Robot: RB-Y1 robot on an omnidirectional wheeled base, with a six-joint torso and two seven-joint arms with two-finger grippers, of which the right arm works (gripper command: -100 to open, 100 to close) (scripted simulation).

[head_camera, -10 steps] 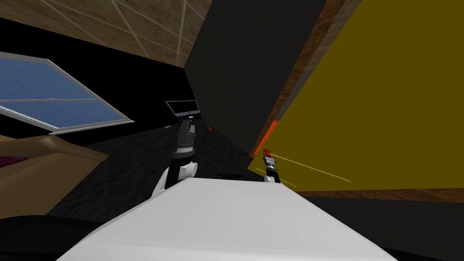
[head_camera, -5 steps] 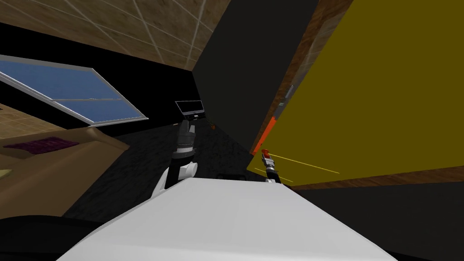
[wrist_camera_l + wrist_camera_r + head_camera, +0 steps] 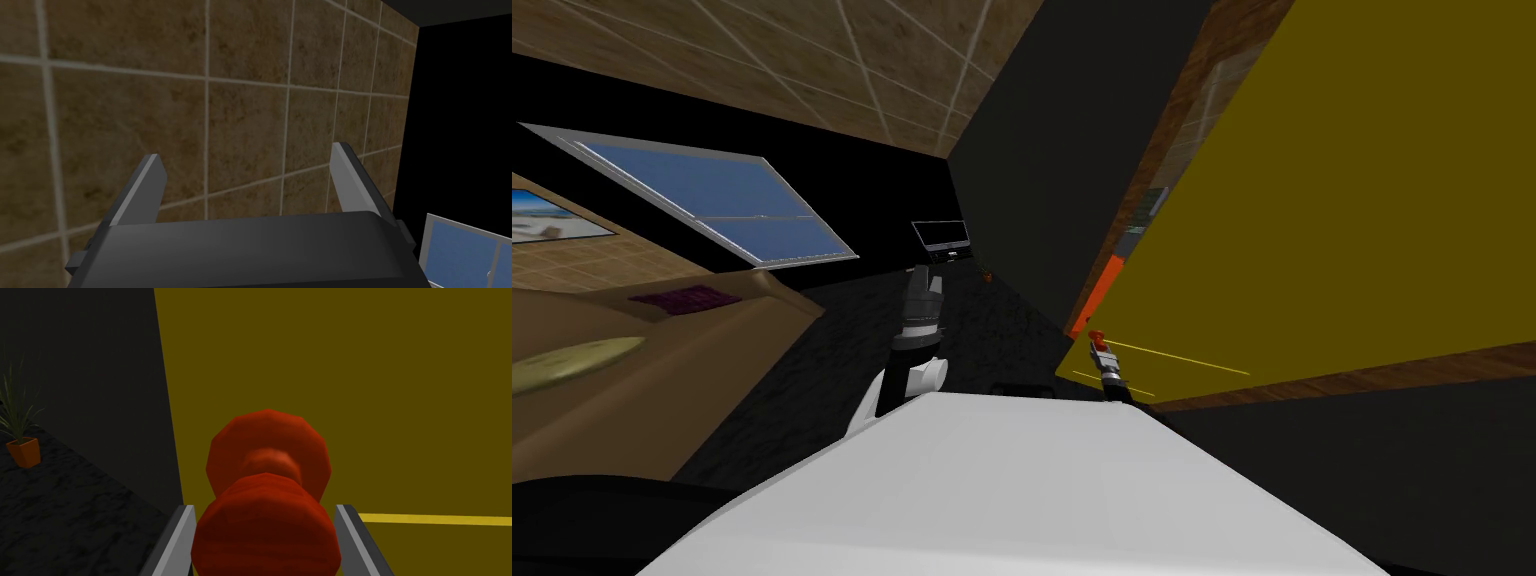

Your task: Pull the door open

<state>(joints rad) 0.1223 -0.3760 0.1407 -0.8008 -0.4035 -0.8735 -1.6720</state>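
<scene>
Yellow door (image 3: pixel 1362 200) stands to my right, with a narrow gap between its orange edge and the wooden frame (image 3: pixel 1202 90). Red knob (image 3: pixel 267 488) sits low on the door near that edge. Right gripper (image 3: pixel 265 508) is clamped on the knob, one finger pressing each side. Left gripper (image 3: pixel 245 160) is held forward, its fingers spread with nothing between them. A potted plant (image 3: pixel 23 450) sits on the dark floor, well apart.

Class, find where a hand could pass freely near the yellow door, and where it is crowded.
Free: the dark floor between the potted plant and the yellow door's edge; also the door's bare face above the red knob. Crowded: the knob itself, gripped between the right gripper's fingers. The left gripper stands open, away from the door.
</scene>
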